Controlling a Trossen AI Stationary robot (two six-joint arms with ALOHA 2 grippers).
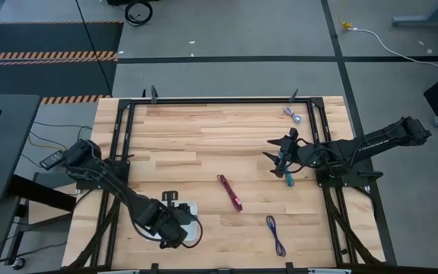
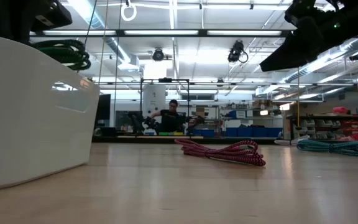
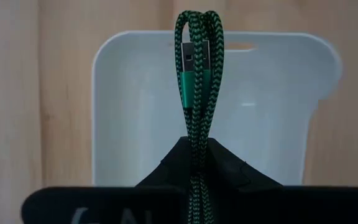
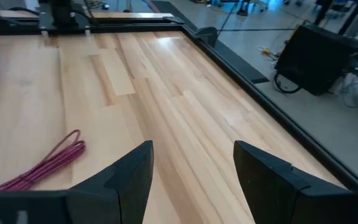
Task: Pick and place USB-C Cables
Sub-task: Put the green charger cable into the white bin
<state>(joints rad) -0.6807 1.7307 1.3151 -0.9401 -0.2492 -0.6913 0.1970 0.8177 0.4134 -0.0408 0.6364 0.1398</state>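
Observation:
My left gripper (image 1: 175,230) is shut on the green USB-C cable (image 3: 197,74) above the white tray (image 3: 135,124) at the table's near left. My right gripper (image 1: 272,151) is open and empty above the table right of the middle; its fingers (image 4: 135,174) show wide apart. The teal cable (image 1: 288,175) lies on the table just under and beside it. The dark red cable (image 1: 230,192) lies at the middle, the purple cable (image 1: 275,234) near the near edge, and the silver-grey cable (image 1: 293,116) at the far right. My left gripper pinches the green bundle's strands (image 3: 197,146) between its two shut fingers (image 3: 169,165), which point down over the tray. The bundle lies across the fingers and sticks out sideways, plug ends (image 3: 194,65) outward. It is lifted clear above the tray (image 2: 67,53).
The tray (image 2: 30,106) stands close to the low camera with high white walls. A black frame (image 1: 219,101) runs along the table's far edge and sides. Bare wood lies between the dark red cable (image 4: 42,165) and the right rail.

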